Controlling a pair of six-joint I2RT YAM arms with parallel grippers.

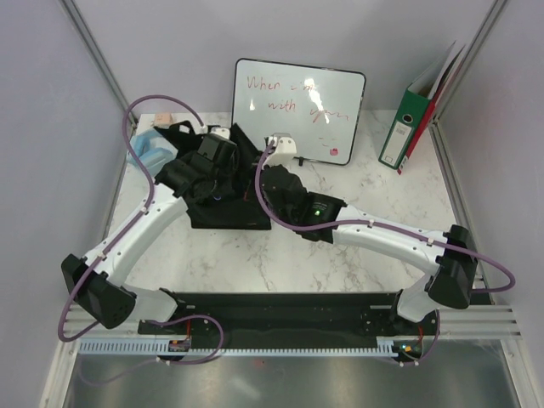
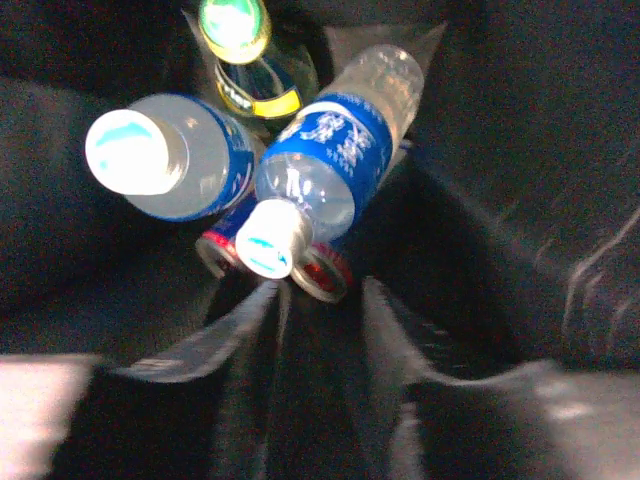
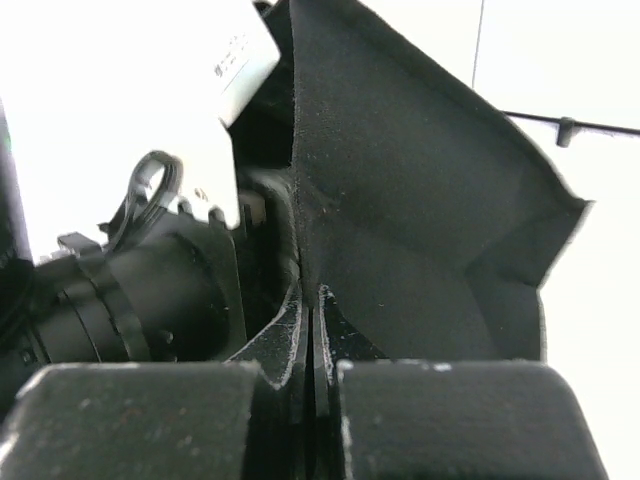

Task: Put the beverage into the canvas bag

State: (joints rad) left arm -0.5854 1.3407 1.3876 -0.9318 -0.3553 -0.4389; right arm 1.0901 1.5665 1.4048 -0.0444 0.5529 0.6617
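Top external view: both arms reach from the near edge to the bag at mid-table. The right gripper is clamped on a fold of the bag's rim, jaws pressed together. The left gripper is down inside the bag, jaws apart with nothing between them. Just past its fingertips a water bottle with a blue label lies tilted on two red-rimmed cans, its cap toward the camera. A second bottle touches its left side, and a green-capped bottle sits behind. Beyond the bag lean a whiteboard and a binder.
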